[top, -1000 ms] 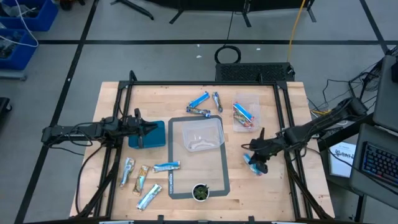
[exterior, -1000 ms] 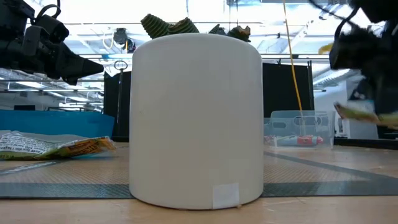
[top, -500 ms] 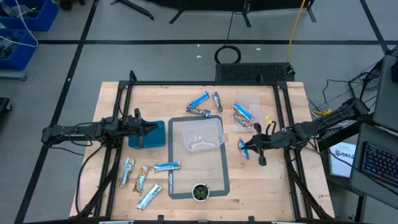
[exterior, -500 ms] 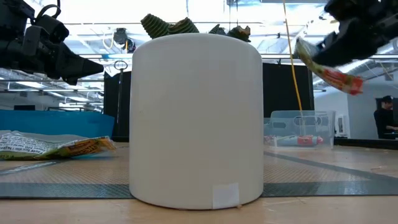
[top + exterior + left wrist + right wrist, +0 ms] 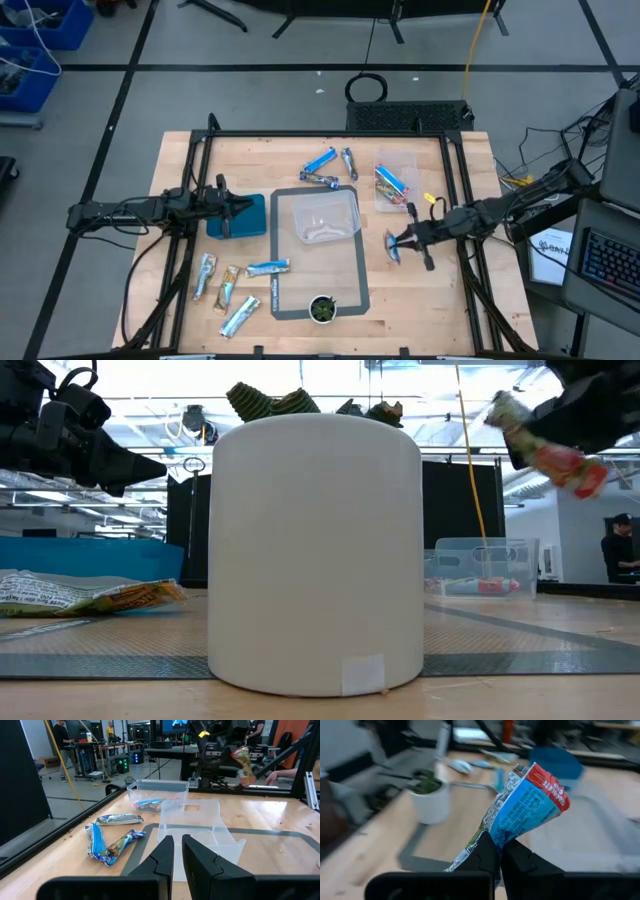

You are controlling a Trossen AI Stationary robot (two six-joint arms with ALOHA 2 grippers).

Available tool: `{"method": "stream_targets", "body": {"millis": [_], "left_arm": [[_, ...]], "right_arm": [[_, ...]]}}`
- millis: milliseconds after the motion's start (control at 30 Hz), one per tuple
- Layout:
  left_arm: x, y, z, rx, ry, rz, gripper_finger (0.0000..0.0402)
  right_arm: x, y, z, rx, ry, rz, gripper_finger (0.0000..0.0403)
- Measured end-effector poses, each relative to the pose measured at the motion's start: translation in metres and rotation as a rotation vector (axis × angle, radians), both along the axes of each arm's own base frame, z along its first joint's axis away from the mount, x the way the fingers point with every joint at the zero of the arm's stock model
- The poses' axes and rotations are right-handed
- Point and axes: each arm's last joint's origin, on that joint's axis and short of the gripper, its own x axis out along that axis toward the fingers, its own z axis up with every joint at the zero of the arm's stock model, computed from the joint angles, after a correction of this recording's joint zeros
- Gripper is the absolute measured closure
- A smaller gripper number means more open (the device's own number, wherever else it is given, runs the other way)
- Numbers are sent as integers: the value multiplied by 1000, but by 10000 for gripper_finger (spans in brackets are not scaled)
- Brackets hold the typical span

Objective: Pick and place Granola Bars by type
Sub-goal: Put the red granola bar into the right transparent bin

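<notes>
The right end effector [image 5: 400, 242] is clenched on a blue bar with an orange-red end [image 5: 532, 807], held in the air just to the right of the clear tub [image 5: 322, 216] on the grey mat [image 5: 362, 285], and below the small clear bin [image 5: 396, 182] that already holds bars of the same kind [image 5: 392, 182]. The right wrist view alone shows the grip itself: both dark fingers [image 5: 485, 852] pinch the wrapper's lower end, the red tip standing up above them. The low view shows what the high view cannot, that the bar [image 5: 545, 445] hangs well above the surface [image 5: 500, 290]; most of that view is filled by a white pot [image 5: 315, 550].

The left end effector [image 5: 232, 210] hovers left of the tub, over the blue bin [image 5: 250, 215], fingers [image 5: 165, 857] nearly together and grasping nothing. Further bars lie above the tub [image 5: 320, 160] and below-left of it [image 5: 240, 315].

Half a second ago the held bar was slightly higher in the high view, closer to the small bin; a second ago it sat lower and to the right, down by the surface. The left arm has not moved.
</notes>
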Motion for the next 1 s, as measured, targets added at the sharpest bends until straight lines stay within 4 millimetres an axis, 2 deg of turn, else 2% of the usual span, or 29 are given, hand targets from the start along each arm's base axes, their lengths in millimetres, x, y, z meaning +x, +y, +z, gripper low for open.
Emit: {"method": "stream_targets", "body": {"millis": [267, 533, 1000], "left_arm": [[0, 0, 0, 0, 0, 0, 360], [0, 0, 0, 0, 0, 0, 360], [0, 0, 0, 0, 0, 0, 360]], "right_arm": [[-12, 1, -5, 46, -122, 200, 399], [-12, -13, -2, 26, -148, 136, 399], [-9, -62, 2, 45, -191, 39, 399]]}}
